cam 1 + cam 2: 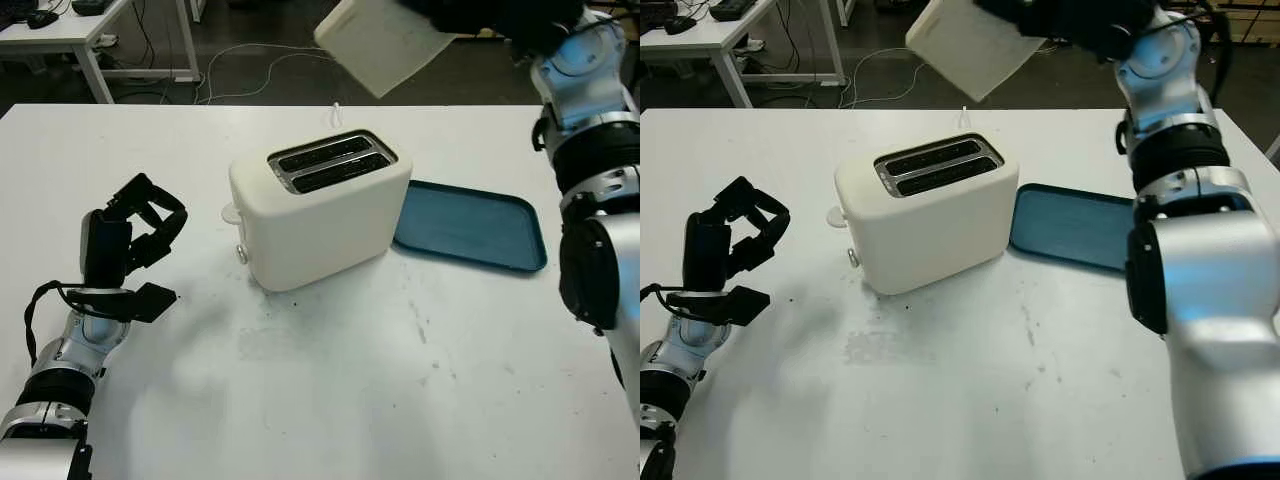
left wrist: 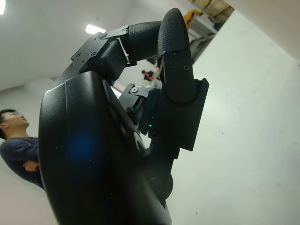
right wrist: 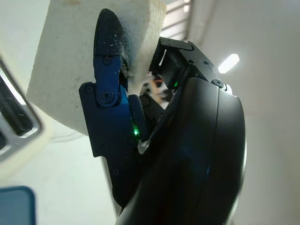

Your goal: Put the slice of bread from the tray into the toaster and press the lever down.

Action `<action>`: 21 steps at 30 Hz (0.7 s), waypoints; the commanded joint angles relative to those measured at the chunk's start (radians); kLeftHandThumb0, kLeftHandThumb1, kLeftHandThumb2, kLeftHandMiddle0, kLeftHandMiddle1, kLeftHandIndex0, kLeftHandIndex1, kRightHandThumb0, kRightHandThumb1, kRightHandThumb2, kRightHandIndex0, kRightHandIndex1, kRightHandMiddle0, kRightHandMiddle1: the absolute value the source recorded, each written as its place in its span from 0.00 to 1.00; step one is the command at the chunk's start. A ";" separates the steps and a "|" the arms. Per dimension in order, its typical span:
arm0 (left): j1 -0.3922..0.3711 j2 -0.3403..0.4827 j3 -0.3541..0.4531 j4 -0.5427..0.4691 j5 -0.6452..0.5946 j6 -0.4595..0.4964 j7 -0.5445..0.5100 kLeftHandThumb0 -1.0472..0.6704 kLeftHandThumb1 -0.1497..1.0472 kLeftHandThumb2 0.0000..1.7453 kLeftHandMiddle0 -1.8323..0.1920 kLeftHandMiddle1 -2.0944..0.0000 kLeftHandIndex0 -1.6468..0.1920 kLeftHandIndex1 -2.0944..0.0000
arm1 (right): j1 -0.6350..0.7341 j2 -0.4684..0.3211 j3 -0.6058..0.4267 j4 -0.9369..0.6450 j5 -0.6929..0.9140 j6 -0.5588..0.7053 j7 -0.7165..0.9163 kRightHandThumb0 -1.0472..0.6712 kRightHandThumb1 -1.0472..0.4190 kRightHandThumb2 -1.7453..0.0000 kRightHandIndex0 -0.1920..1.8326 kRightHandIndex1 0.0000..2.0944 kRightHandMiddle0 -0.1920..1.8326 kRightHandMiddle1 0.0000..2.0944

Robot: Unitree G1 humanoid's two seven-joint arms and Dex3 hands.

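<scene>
Right hand (image 1: 1070,22) is raised high above the far side of the bench (image 1: 330,400), fingers (image 3: 110,56) clamped on the slice of bread (image 1: 380,42). The slice hangs tilted in the air, above and a little beyond the toaster (image 1: 320,205), not touching it. In the right wrist view a dark finger presses flat across the pale crumb of the slice, with one corner of the toaster's slotted top showing underneath.

Toaster — cream-coloured, two long slots (image 1: 330,160) on top, both open and dark inside. It stands near the middle of the bench, turned at a slight angle. A small round knob (image 1: 241,254) shows low on its left end; whether the lever is up or down cannot be told.

Tray (image 1: 470,228) — blue, flat, lying just to the right of the toaster, its near corner close to the toaster's base. Nothing lies on it.

Left hand (image 1: 135,240) sits over the left part of the bench, well apart from the toaster, fingers curled in toward the palm and holding nothing.

Beyond the bench: dark floor, loose cables (image 1: 240,65), a white desk (image 1: 70,35). A person (image 2: 18,150) with folded arms shows in the left wrist view.
</scene>
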 commanded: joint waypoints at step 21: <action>-0.007 0.002 0.007 -0.008 0.000 0.006 0.003 0.00 0.89 0.22 0.53 0.21 0.59 0.31 | 0.046 0.072 0.089 0.013 -0.075 0.078 0.099 0.28 0.09 0.85 0.66 0.83 0.56 0.83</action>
